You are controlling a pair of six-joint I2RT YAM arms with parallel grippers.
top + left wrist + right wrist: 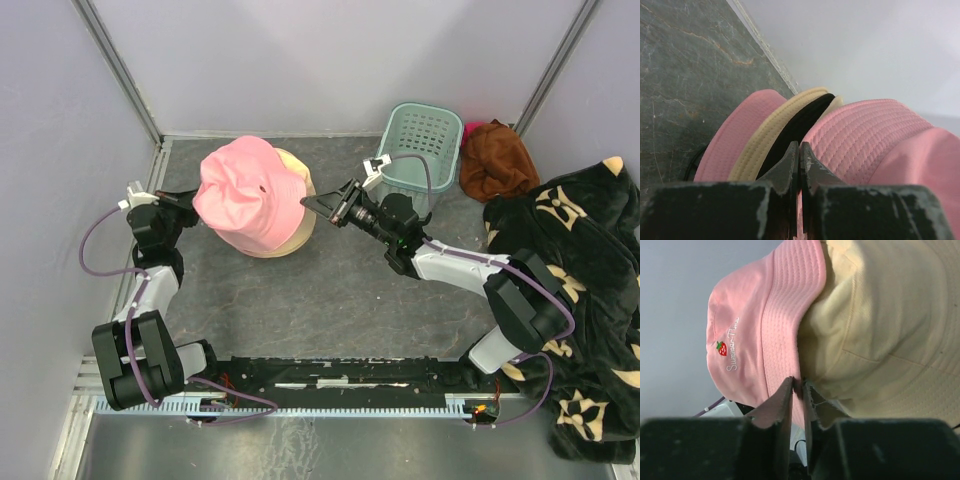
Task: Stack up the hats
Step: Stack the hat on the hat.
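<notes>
Pink cloth sits pinched in both sets of jaws: my left gripper (800,147) is clenched on one side of the brim of the pink fabric bucket hat (245,195), and my right gripper (799,385) is nipped onto the opposite side. I judge it light and floppy, best held by the stitched brim. Crown up, slightly tilted and stretched left-to-right, it caps the beige fabric bucket hat (880,315) toward the far left of the grey bench (330,300).

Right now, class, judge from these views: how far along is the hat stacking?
Done: a beige hat lies over a lower pink brim. In hand: the left gripper and right gripper each pinch the brim of the pink hat, draped off-centre over the beige one. Left: settle it square, let go. A pink scrap behind the brown cloth may be another hat.
</notes>
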